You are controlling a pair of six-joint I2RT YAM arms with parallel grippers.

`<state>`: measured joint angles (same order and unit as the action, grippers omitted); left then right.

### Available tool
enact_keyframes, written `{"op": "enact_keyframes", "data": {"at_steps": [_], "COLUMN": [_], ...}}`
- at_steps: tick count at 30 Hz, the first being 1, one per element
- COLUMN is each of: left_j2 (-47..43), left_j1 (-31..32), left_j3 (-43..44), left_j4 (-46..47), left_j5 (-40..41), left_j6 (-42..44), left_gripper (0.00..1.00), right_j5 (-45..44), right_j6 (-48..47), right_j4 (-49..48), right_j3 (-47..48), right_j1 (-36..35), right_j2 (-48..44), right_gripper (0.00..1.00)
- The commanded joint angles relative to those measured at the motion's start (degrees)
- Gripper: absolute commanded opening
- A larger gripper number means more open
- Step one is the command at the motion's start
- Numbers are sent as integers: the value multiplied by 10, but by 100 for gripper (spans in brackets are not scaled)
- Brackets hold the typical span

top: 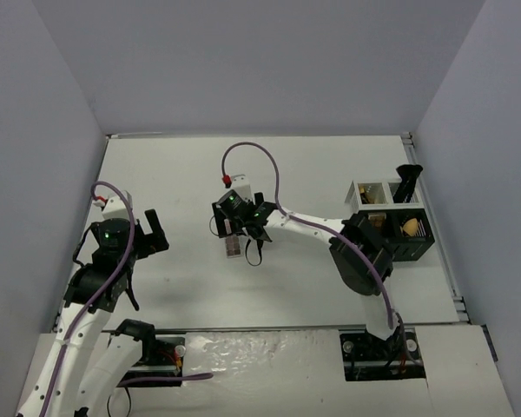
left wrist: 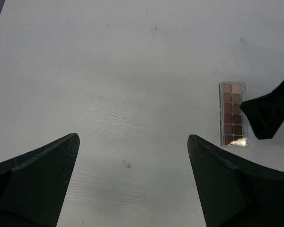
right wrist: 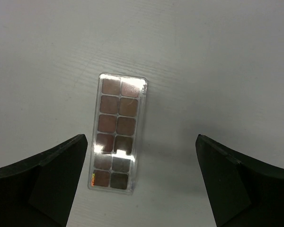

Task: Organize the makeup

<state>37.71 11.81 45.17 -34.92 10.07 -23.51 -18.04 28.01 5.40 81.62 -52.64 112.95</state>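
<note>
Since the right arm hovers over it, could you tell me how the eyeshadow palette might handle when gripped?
The palette looks like a hard plastic case, so probably stiff. Its glossy lid shows glare, so it may slip. Lying thin and flat on the table, it could slide before lifting.

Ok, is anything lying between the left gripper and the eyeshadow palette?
Nothing: only bare table separates the left gripper from the eyeshadow palette, clearest in the left wrist view.

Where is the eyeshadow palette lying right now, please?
The eyeshadow palette lies flat mid-table in the top view, beneath the open right gripper, left of the organizer rack.
</note>
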Motion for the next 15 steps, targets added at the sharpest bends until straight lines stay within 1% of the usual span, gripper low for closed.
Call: {"op": "enact_keyframes", "data": {"at_steps": [1,5,9,11,15], "left_j2": [4,4,4,4,4], "left_j1": [-5,-5,-5,-5,-5], "left_j3": [17,17,17,17,18], "left_j4": [19,20,20,20,20], "left_j5": [0,-2,-4,-5,-4], "left_j6": [-8,-8,-8,-8,-8], "left_gripper": [97,97,97,97,97], "right_j5": [-3,-2,-6,-6,-13], "right_j6": [36,32,35,34,27], "right_j4": [7,7,8,9,16], "right_j3": [65,98,112,116,113], "right_j1": [-4,-10,-14,-18,-26], "right_j2": [46,92,114,122,134], "right_gripper": [96,95,90,86,81]}}
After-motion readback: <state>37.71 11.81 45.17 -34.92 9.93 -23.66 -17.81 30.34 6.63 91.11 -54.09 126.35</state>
